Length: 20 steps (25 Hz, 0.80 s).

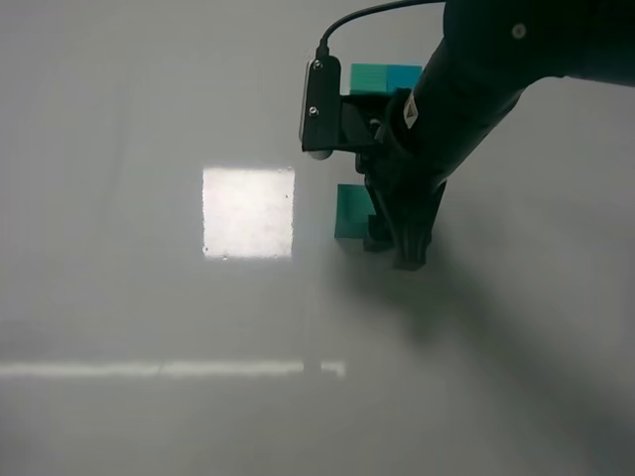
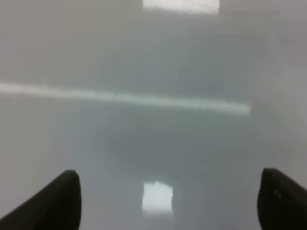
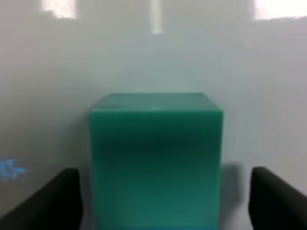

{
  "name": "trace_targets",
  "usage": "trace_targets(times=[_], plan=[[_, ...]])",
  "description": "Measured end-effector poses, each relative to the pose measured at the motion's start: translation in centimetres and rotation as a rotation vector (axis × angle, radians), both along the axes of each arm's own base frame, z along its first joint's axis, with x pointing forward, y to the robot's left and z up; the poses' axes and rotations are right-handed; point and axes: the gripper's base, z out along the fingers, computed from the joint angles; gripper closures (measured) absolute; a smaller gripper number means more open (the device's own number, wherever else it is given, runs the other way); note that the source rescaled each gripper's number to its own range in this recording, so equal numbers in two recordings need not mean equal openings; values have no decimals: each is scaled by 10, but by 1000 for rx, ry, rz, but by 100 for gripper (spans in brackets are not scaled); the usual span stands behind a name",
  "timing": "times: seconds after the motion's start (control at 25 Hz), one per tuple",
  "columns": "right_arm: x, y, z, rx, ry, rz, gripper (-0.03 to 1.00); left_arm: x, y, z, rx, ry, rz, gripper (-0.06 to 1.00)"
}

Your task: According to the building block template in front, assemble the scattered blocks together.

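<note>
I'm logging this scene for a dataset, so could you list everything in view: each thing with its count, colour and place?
Green block: one, teal-green, joined to a blue block, on the table near the middle, between the right gripper's open fingers.
Template bar: one, a green cube joined to a blue cube, at the far side, partly hidden behind the right arm.
Blue block: one, only a thin blue strip shows at the green block's near edge in the right wrist view.
Table: one, pale grey, glossy, with light reflections.
Right gripper: one, black, open around the green block.
Left gripper: one, black, open, over bare table.
</note>
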Motion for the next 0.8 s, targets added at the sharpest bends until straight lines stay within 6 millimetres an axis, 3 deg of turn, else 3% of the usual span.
trace_targets(times=[0.04,0.12,0.2,0.32,0.6,0.72,0.8], plan=[[-3,-2,5,17,-4,-1,11,0,0,0,0,0,0,27],[-12,-8,19,71,-22,-16,2,0,0,0,1,0,0,27],[-22,-19,35,143,-42,-52,-1,0,0,0,1,0,0,27],[-26,-50,58,269,-72,-183,-3,0,0,0,1,0,0,27],[-15,-171,78,585,-40,-823,-3,0,0,0,1,0,0,27],[-32,-227,75,743,-9,-1091,-3,0,0,0,1,0,0,27],[-52,-246,65,795,22,-1188,-3,0,0,0,1,0,0,27]])
